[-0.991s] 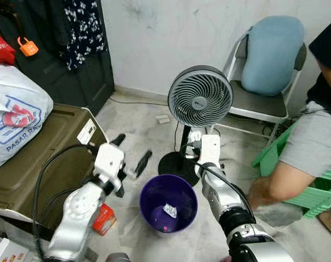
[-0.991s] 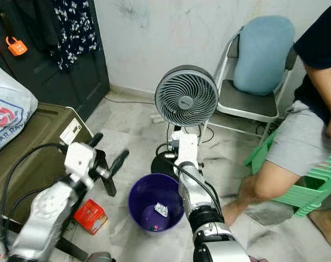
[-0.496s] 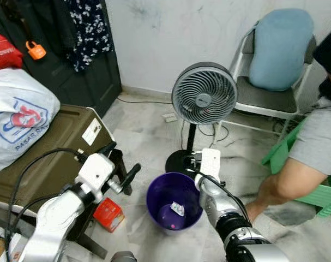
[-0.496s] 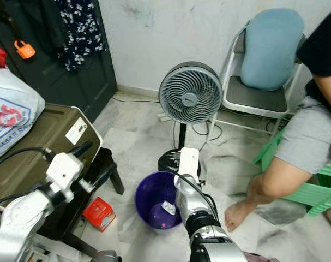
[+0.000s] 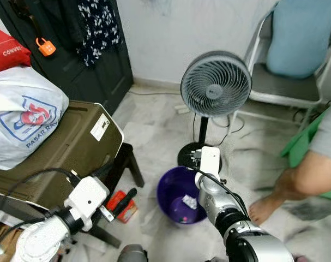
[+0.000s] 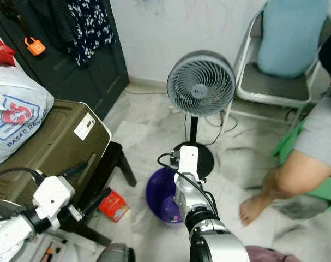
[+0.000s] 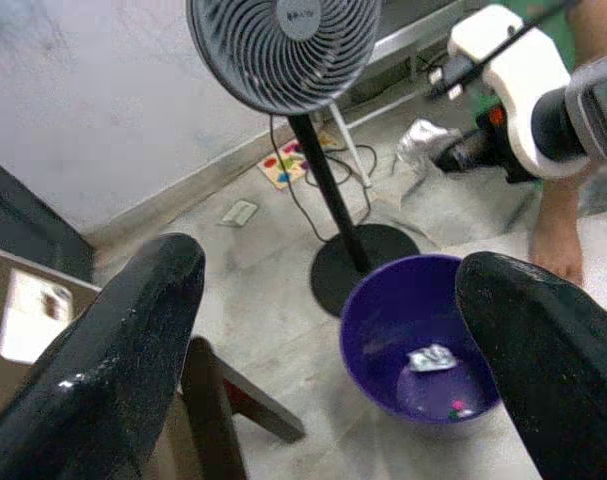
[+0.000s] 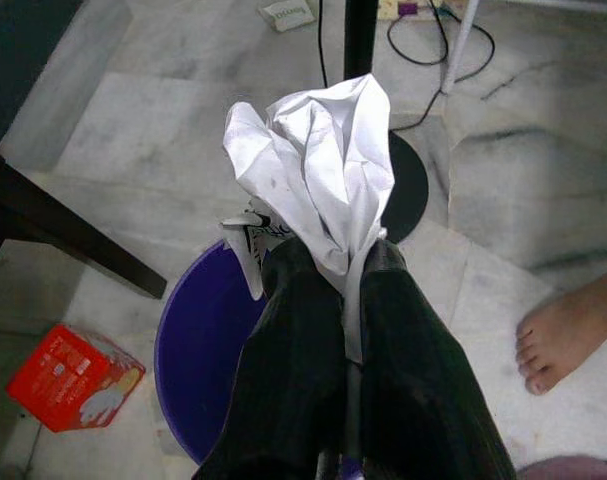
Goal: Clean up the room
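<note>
A purple bin (image 5: 179, 192) stands on the marble floor in front of the fan, with a crumpled wrapper (image 5: 190, 202) lying inside. My right gripper (image 8: 333, 255) hangs over the bin's rim, shut on a crumpled white paper (image 8: 318, 170). In the left wrist view that paper (image 7: 423, 140) pokes out beside the right arm's white wrist. My left gripper (image 5: 121, 179) is low at the left, apart from the bin, open with nothing between its fingers. A red box (image 5: 121, 204) lies on the floor between the left gripper and the bin.
A grey standing fan (image 5: 215, 84) rises just behind the bin, its cable trailing on the floor. An olive case (image 5: 61, 147) on a black stand carries a white bag (image 5: 20, 114) at the left. A person's bare foot (image 5: 263, 204) is right of the bin. A folding chair (image 5: 285, 90) stands behind.
The camera has shifted. My left arm has drawn back to the left, away from the bin. The right gripper has stayed over the bin.
</note>
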Robot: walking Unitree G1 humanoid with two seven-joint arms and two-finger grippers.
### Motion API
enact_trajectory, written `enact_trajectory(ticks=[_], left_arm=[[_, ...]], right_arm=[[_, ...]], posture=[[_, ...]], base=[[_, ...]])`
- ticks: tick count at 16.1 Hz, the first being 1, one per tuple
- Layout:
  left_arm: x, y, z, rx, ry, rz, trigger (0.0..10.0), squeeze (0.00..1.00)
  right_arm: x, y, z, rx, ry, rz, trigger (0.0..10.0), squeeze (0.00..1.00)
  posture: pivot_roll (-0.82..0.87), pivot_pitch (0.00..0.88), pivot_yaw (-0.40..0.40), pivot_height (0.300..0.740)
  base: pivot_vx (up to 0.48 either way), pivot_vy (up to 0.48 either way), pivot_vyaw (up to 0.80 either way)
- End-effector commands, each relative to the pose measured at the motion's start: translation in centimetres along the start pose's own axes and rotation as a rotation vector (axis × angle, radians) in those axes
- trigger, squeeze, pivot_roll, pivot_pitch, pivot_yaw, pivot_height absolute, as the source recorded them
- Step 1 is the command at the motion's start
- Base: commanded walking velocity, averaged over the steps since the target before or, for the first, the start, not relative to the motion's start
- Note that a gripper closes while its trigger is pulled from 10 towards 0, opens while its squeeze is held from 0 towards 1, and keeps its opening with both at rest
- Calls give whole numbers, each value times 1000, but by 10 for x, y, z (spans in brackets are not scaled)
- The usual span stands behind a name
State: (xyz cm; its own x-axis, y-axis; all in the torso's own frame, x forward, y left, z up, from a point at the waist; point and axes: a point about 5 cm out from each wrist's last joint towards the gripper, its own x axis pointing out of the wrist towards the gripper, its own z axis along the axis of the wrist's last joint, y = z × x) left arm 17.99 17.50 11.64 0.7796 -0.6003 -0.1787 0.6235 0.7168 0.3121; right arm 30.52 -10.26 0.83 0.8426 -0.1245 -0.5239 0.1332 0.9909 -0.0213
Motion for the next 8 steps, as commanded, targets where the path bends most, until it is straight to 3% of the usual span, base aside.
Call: enact_trajectory(ticks=[1, 4, 8], left_arm=[[1, 5, 9, 10, -7, -2, 10000, 0], [1, -1, 18, -28, -12, -3, 10000, 0], [-13, -14, 21, -66, 22, -19, 10000, 0]], right_arm=[[1, 3, 4, -10, -12, -3, 10000, 0], [1, -2, -1, -15, 1, -40, 10000, 0], [1, -13, -11, 7, 40, -86, 10000, 0]], posture=[[362, 141, 138, 740], [384, 174, 161, 740], [413, 201, 187, 740]], base=[[0, 0, 0], [0, 0, 0], [0, 0, 0]])
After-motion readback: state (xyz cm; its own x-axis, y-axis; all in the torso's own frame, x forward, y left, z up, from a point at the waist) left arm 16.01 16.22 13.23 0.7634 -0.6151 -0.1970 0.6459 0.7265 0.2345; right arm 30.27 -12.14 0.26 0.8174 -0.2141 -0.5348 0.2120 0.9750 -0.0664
